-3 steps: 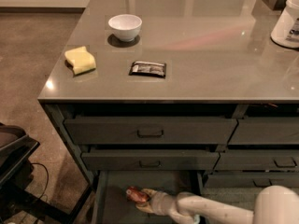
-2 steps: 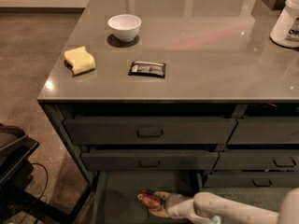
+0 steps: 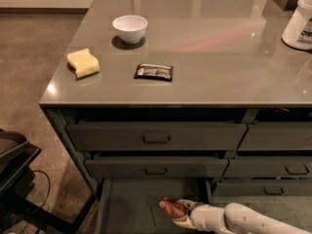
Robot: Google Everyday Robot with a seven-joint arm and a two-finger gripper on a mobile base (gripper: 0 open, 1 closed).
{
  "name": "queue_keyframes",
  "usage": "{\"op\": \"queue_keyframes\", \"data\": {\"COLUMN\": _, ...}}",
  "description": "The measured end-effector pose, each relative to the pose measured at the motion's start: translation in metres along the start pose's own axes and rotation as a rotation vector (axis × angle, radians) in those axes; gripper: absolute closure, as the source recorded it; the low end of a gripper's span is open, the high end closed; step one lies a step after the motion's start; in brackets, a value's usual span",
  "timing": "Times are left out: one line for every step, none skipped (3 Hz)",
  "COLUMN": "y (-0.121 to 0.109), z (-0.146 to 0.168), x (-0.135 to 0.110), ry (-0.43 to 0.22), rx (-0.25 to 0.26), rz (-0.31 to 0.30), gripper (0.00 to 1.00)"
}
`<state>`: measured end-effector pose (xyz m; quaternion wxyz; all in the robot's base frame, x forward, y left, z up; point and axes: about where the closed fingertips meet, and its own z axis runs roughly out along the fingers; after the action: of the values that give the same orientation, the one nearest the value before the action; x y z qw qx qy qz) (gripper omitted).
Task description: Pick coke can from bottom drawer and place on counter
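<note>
The coke can (image 3: 170,208) is a small red can held just above the floor of the open bottom drawer (image 3: 127,207), near its right side. My gripper (image 3: 178,212) reaches in from the lower right on a white arm and is shut on the can. The counter (image 3: 204,52) is the glossy grey top of the cabinet above, well above the gripper. Most of the can shows past the fingers; only its near end is hidden by them.
On the counter stand a white bowl (image 3: 129,28), a yellow sponge (image 3: 83,63), a dark snack packet (image 3: 154,72) and a white jar (image 3: 299,22) at the right edge. Two closed drawers (image 3: 156,138) sit above the open one. A dark object (image 3: 14,165) stands on the floor at left.
My gripper and the can have shifted right and slightly toward the drawer's front, with the arm drawing back to the right.
</note>
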<state>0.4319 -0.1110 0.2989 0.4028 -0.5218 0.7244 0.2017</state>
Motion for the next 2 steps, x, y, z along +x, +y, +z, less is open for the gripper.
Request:
{"op": "queue_keyframes", "data": {"y": -0.01, "z": -0.021, "x": -0.011, "ry": 0.01, "rx": 0.02, "rz": -0.039, "gripper": 1.0}}
{"op": "queue_keyframes", "data": {"y": -0.015, "z": -0.049, "x": -0.048, "ry": 0.051, "rx": 0.014, "rz": -0.115, "gripper": 1.0}}
